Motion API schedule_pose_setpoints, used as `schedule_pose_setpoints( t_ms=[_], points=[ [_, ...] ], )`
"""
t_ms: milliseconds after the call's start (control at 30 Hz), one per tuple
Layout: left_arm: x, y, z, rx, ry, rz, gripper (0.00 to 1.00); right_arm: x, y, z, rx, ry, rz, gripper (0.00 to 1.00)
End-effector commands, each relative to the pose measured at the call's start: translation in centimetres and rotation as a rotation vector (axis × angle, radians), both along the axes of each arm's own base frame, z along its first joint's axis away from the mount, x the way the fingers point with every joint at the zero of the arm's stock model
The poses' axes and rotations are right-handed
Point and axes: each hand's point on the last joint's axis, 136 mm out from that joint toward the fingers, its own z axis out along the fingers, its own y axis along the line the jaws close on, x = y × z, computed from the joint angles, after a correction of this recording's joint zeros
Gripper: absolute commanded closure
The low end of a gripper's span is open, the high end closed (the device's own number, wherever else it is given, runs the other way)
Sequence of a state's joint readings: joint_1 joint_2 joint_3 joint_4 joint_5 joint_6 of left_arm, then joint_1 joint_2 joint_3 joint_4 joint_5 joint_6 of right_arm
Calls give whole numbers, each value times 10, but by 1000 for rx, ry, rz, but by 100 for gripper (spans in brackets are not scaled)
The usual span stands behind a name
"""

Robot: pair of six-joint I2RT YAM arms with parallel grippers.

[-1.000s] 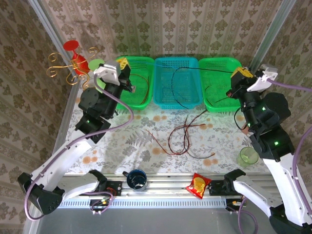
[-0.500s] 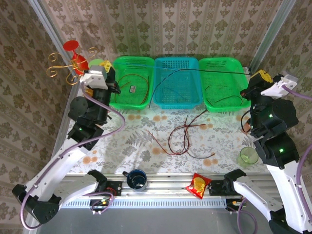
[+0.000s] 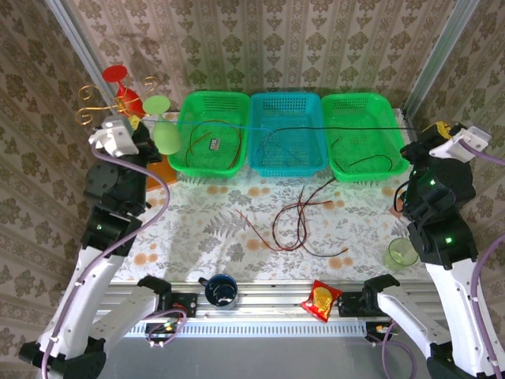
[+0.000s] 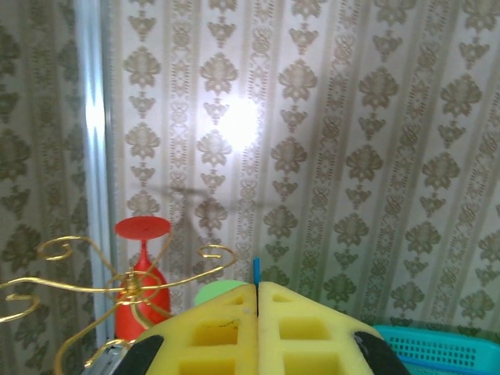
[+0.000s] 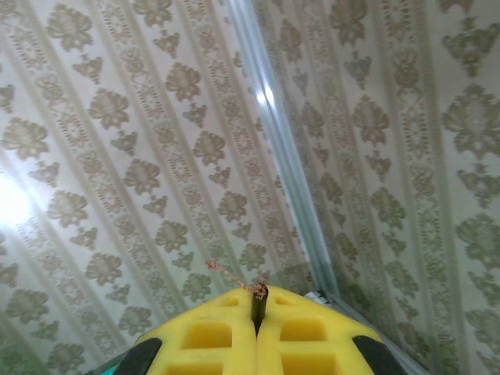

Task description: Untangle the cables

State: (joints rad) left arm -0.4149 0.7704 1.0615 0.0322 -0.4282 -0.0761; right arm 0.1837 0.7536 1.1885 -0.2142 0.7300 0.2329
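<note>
right gripper (image 5: 257, 332) pinching dark cable (image 5: 258, 301) (frayed copper tip), wallpaper (image 5: 141, 172) behind

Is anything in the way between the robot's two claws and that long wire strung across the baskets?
Nothing visible does. The left gripper is shut on one end of the stretched cable, whose blue tip pokes up between the pads. The right gripper is shut on the other, black end. The cable runs over the baskets.

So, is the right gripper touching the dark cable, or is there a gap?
Touching. The right wrist view shows the right gripper shut, its yellow pads pressed together with the dark cable's end pinched in the seam.
</note>
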Motion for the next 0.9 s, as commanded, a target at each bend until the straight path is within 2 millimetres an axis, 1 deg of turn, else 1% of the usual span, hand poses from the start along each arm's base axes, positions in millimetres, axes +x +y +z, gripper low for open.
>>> schedule_pose_setpoints(
  t_ms=[0, 167, 267, 400, 567, 733, 867],
  points=[
    [-13, 25, -1, -49, -2, 87, 100, -13, -22, -1, 9, -9, -125, 100],
    [-26, 49, 0, -61, -25, 186, 100, -18, -32, -4, 20, -9, -171, 100],
    [-32, 58, 1, -65, -40, 221, 100, -21, -37, -6, 26, -13, -188, 100],
    [-38, 67, 2, -91, -62, 256, 100, -24, -40, -9, 28, -11, -204, 100],
    [-45, 80, -2, -126, -83, 314, 100, -26, -43, -9, 32, -23, -212, 100],
    [-50, 86, -4, -129, -83, 337, 100, -26, -47, -14, 32, -17, -222, 100],
    [-52, 96, -12, -121, -66, 393, 100, -29, -51, -16, 40, -22, -239, 100]
  ],
)
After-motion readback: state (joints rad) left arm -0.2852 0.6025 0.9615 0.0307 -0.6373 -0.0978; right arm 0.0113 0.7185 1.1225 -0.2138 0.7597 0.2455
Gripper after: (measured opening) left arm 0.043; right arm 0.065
